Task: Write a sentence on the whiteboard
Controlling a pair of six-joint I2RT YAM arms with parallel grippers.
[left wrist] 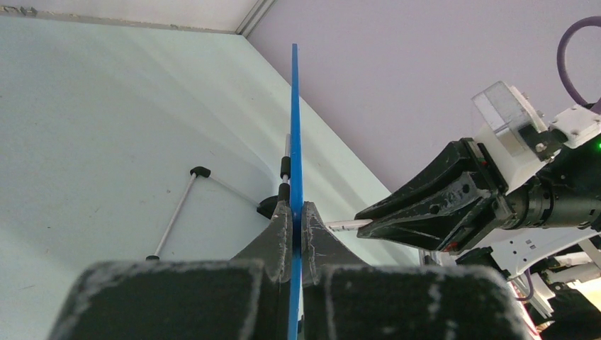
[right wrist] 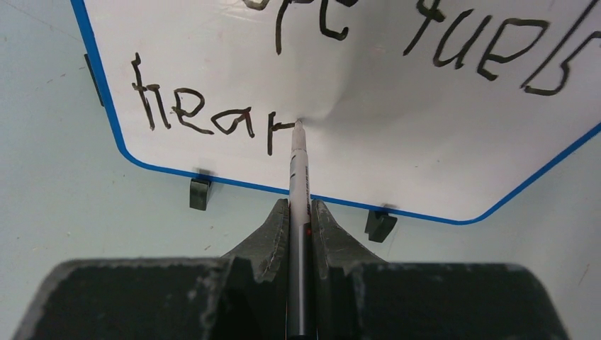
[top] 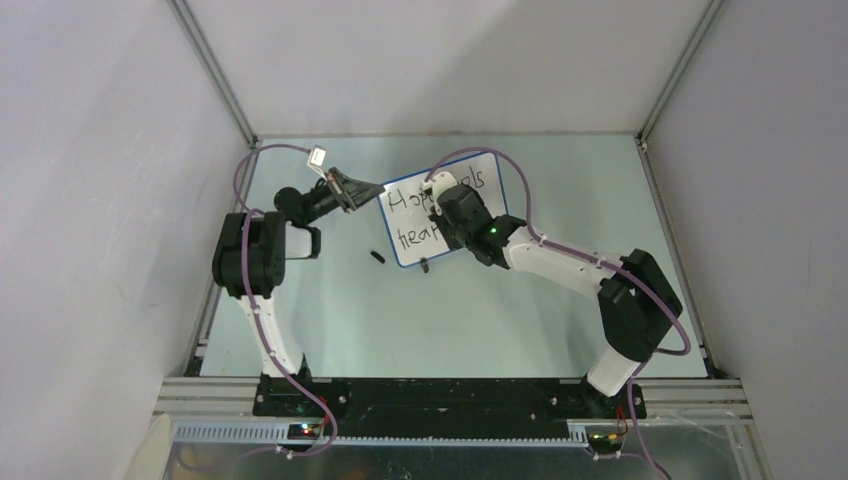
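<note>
Whiteboard point(top: 402, 216), glossy white, blue frame, upper centre overhead; left gripper point(left wrist: 296, 212) clamps its edge. Right gripper point(right wrist: 299, 210) pinches black-and-white marker point(right wrist: 298, 163), tip on board. Black handwritten sentence point(right wrist: 186, 112) reads "Hope fuels hear"; ending likely remains.

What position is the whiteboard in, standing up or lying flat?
Standing up: the whiteboard sits on its black clip feet, its edge pinched by the left end effector. Exact lean: cannot tell.
</note>
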